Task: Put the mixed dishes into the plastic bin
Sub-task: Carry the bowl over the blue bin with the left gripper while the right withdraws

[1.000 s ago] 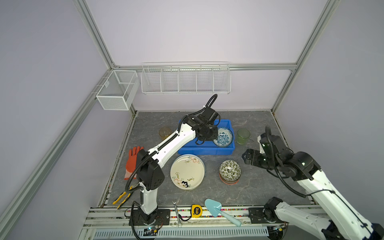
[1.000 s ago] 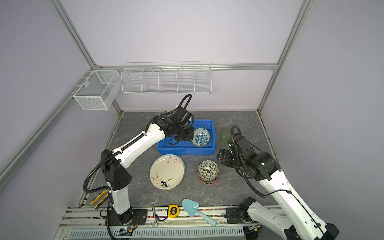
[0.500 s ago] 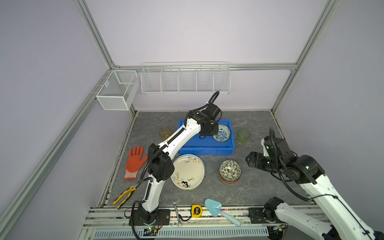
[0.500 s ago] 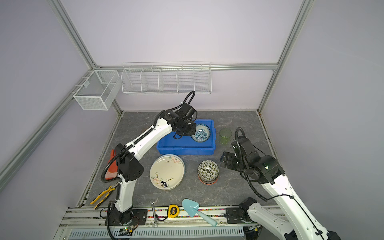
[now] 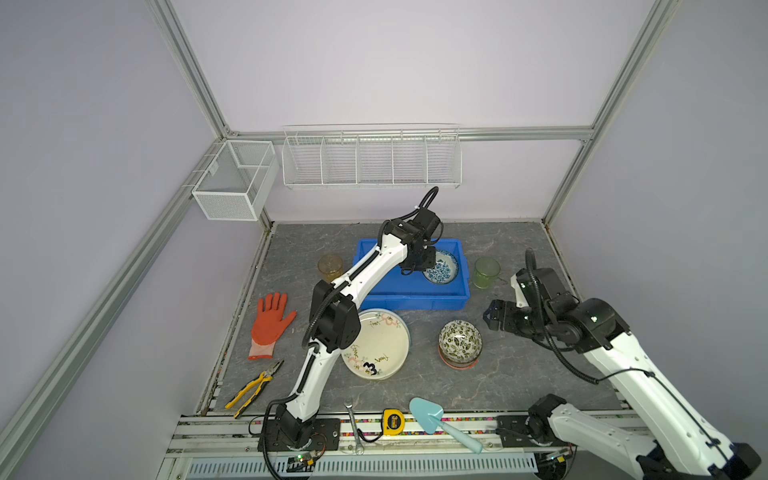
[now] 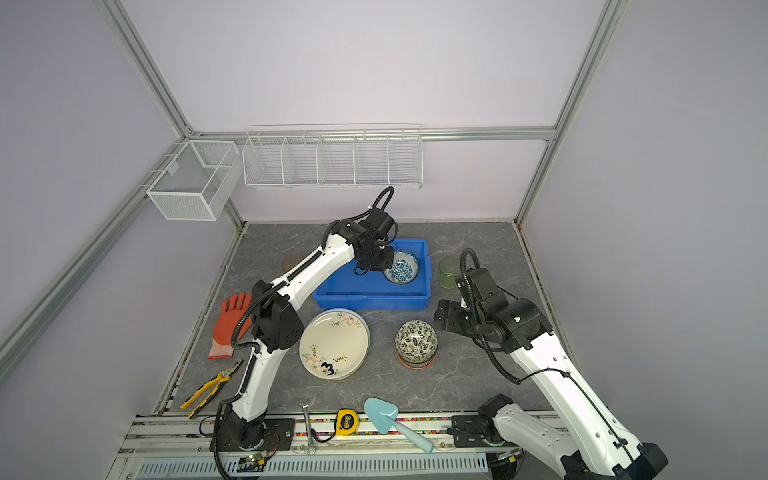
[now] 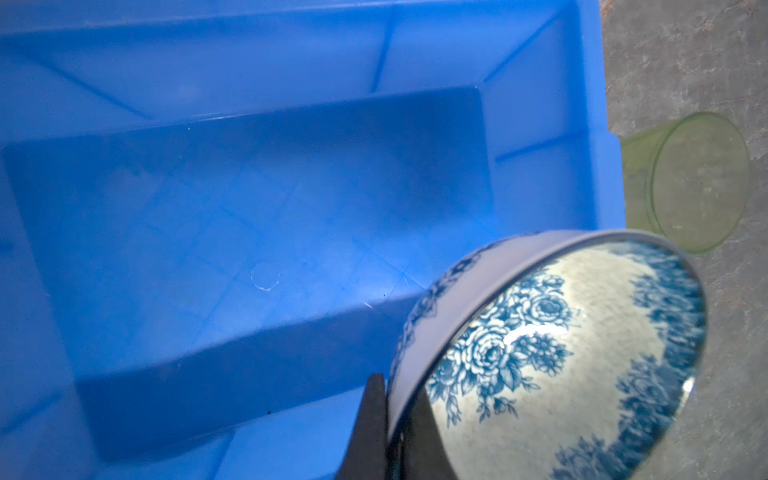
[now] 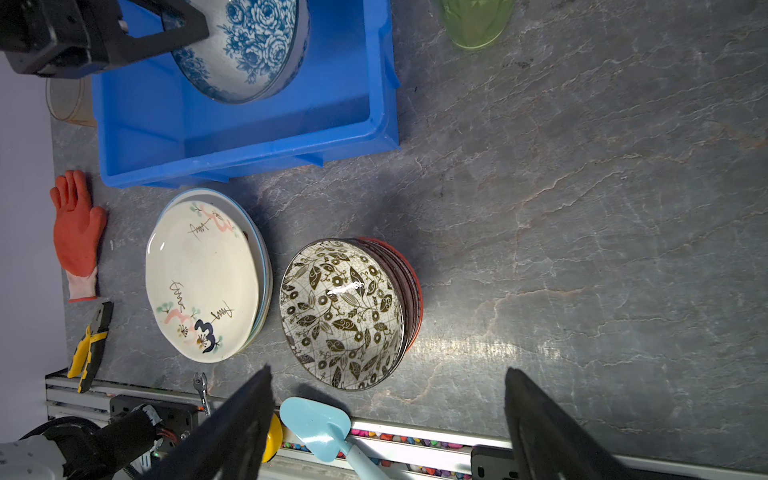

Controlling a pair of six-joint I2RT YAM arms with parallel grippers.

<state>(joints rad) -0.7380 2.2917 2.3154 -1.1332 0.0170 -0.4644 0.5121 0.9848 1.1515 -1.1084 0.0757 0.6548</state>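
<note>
Now | left tool (image 7: 395, 419) grips blue-white bowl (image 5: 441, 270) | cream plate (image 5: 378, 340): "3"

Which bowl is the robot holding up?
The blue-and-white flowery bowl. The left gripper pinches its rim, holding it tilted over the blue bin. The leafy bowl sits stacked on the table, with no gripper touching it.

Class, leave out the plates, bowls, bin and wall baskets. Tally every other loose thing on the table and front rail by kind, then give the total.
glass cups: 2 (amber cup, green cup)
glove: 1
pliers: 1
wrench: 1
tape measure: 1
trowel: 1
Total: 7
</note>
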